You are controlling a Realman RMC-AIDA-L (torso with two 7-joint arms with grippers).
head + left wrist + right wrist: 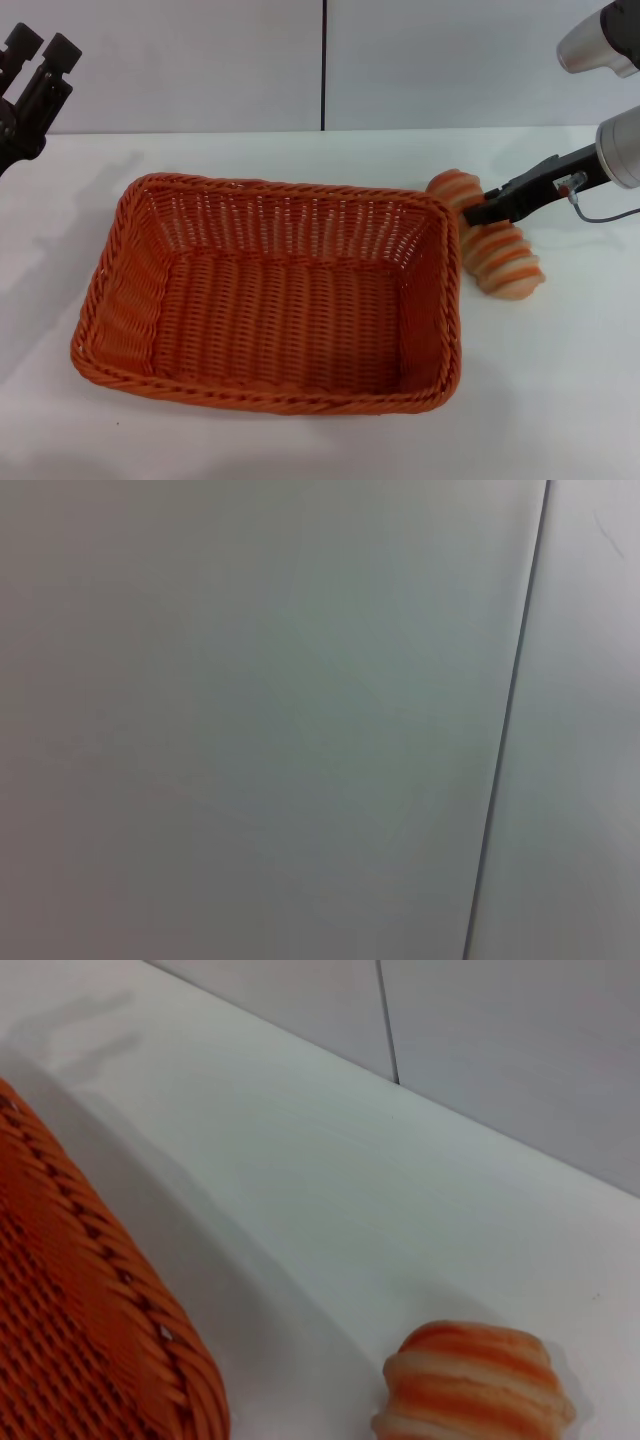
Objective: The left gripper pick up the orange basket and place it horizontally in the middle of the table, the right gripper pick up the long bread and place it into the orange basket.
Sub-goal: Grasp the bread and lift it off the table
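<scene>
The orange basket lies lengthwise across the middle of the white table, empty. Just beside its right rim lies the long bread, a ridged orange and cream loaf. My right gripper reaches in from the right and crosses over the middle of the loaf. In the right wrist view, one end of the long bread shows close by, next to the basket's rim. My left gripper is raised at the far left, well away from the basket, open and holding nothing.
A grey wall with a dark vertical seam stands behind the table. The left wrist view shows only that wall and seam. Bare tabletop lies in front of the basket and to the right of the loaf.
</scene>
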